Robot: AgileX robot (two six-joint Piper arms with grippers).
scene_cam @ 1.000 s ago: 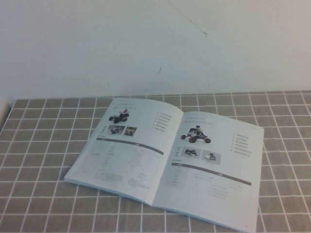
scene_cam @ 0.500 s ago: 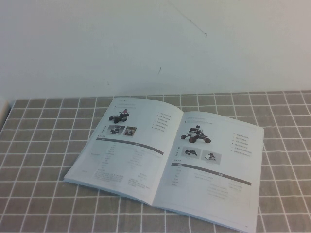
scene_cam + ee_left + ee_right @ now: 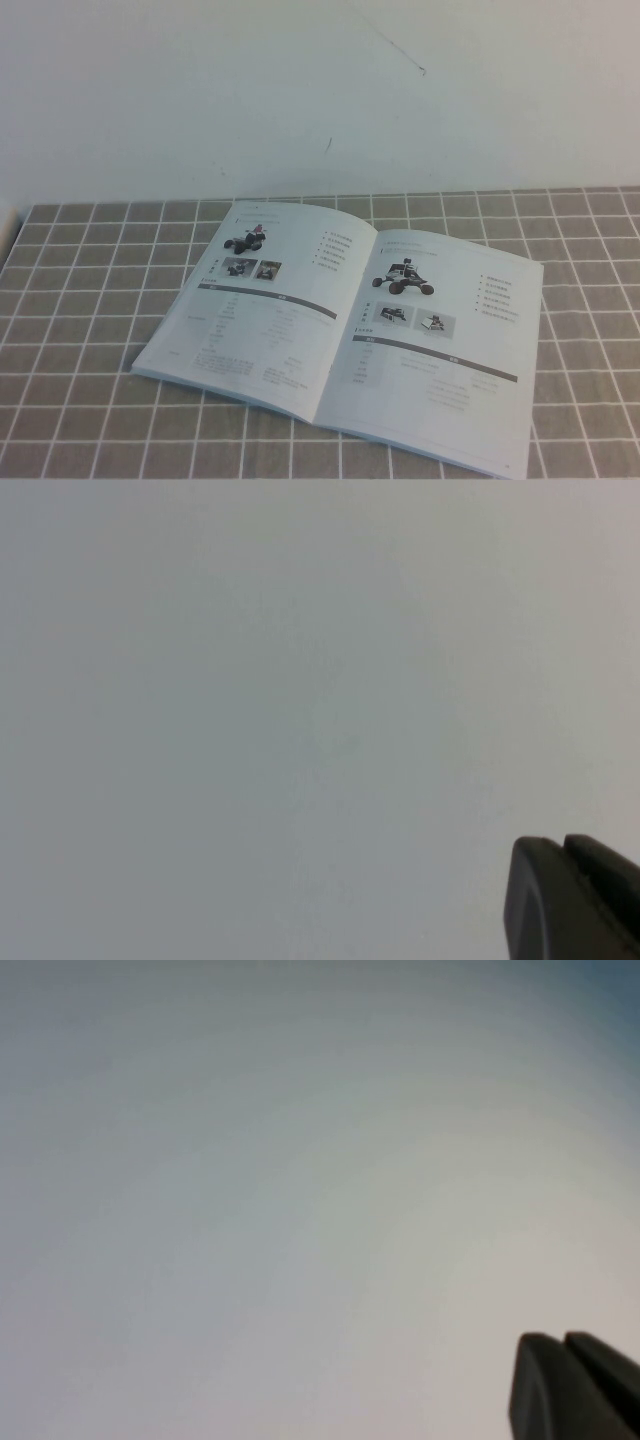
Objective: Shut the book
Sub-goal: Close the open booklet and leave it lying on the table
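Both my left gripper and right gripper were closed, empty and off the table. The book lay open mid-table. I judged one should lift an outer page edge and fold it across the spine.

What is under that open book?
The book lies open on a grey checked cloth; anything beneath its pages is hidden. Left gripper and right gripper show only in wrist views, away from it.

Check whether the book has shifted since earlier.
No. The book sits on the same cloth squares; left gripper and right gripper are outside the high view.
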